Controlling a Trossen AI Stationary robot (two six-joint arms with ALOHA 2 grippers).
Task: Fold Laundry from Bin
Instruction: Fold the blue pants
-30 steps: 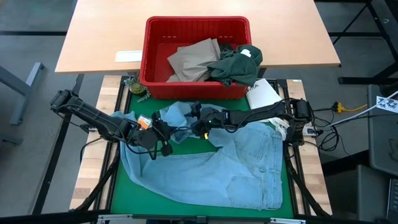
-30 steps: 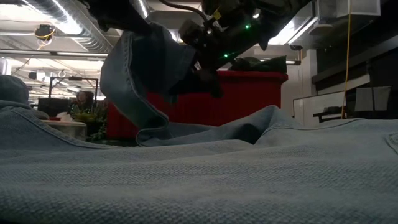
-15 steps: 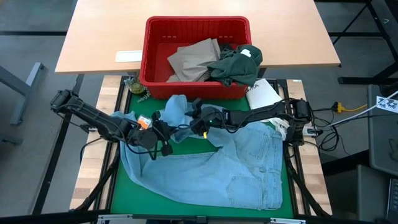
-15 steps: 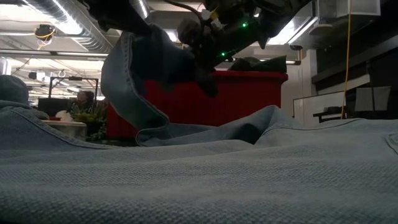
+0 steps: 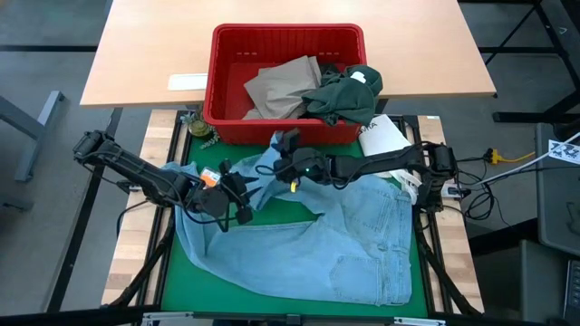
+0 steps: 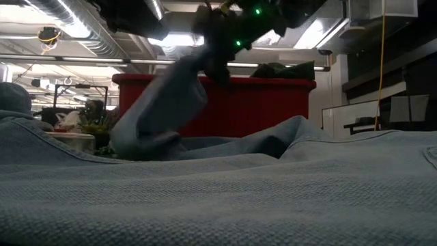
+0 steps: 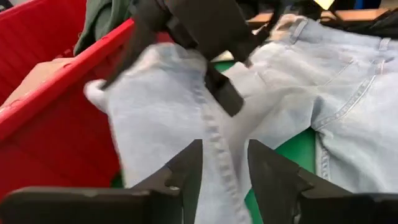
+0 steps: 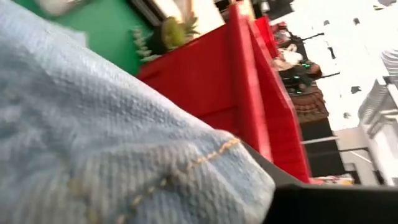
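where right hand (image 5: 283,156) pinches it — soft, stitched light blue jeans (image 5: 353,240), beside ribbed red bin (image 5: 286,36)

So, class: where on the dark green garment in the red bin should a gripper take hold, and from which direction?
Grip the dark green garment at the bunched fold draped over the near right rim of the red bin, probably coming straight down from above. There it is heaped highest and lies clear of the tan trousers, so the fingers can pinch one ridge alone.

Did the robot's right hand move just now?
Yes. The right hand, holding the jeans, went up the high view toward the red bin, and now nearly reaches its front wall.
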